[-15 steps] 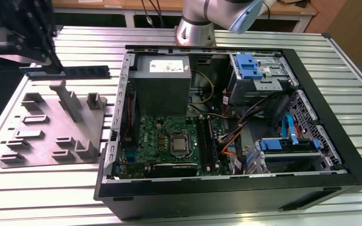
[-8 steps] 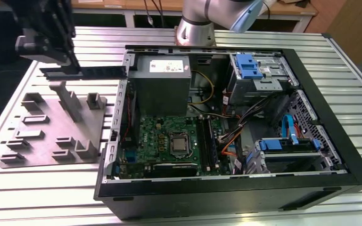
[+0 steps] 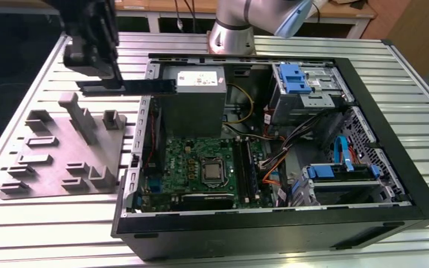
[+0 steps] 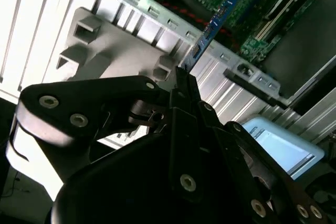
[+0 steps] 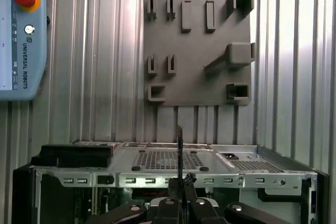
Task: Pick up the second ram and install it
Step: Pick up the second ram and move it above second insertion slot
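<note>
My gripper (image 3: 112,82) hangs over the case's edge at the exterior view's left, shut on the second ram (image 3: 136,87). There the ram is a long dark stick held level, reaching toward the grey power-supply box (image 3: 192,100). In the second wrist view the ram (image 4: 218,17) runs as a thin blue-green strip out from the shut fingers (image 4: 184,85). The first wrist view has it edge-on as a thin dark line (image 5: 179,148) rising from the gripper (image 5: 181,182). The green motherboard (image 3: 199,162) lies inside the open case, with its long memory slots (image 3: 248,167) beside the processor socket.
A grey fixture plate (image 3: 58,151) with raised holders lies on the slatted table at the exterior view's left of the case. The case wall (image 3: 143,117) stands between plate and motherboard. Drive cages with blue clips (image 3: 300,81) and loose cables (image 3: 274,162) fill the case's other side. A teach pendant (image 5: 21,35) lies on the table.
</note>
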You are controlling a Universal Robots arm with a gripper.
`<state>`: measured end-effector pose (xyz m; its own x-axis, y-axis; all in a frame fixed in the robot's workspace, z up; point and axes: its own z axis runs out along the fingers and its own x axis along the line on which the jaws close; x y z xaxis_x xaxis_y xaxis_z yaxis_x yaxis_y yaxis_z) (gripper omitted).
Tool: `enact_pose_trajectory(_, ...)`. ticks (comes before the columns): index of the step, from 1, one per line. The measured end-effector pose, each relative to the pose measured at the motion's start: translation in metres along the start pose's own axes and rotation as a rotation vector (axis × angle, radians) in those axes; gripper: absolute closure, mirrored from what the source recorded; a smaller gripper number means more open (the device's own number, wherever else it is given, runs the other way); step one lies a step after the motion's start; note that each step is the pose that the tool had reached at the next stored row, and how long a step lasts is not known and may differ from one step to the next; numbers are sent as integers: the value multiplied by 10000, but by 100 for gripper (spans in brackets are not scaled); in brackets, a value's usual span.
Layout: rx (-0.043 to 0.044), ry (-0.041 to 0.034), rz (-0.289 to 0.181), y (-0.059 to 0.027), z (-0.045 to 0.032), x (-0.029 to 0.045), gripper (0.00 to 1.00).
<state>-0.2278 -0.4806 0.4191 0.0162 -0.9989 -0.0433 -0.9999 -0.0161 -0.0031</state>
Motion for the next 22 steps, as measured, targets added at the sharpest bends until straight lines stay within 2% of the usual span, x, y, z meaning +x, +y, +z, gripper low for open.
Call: enact_pose_trajectory(22,-1,1,-1,-1003,50,18,87)
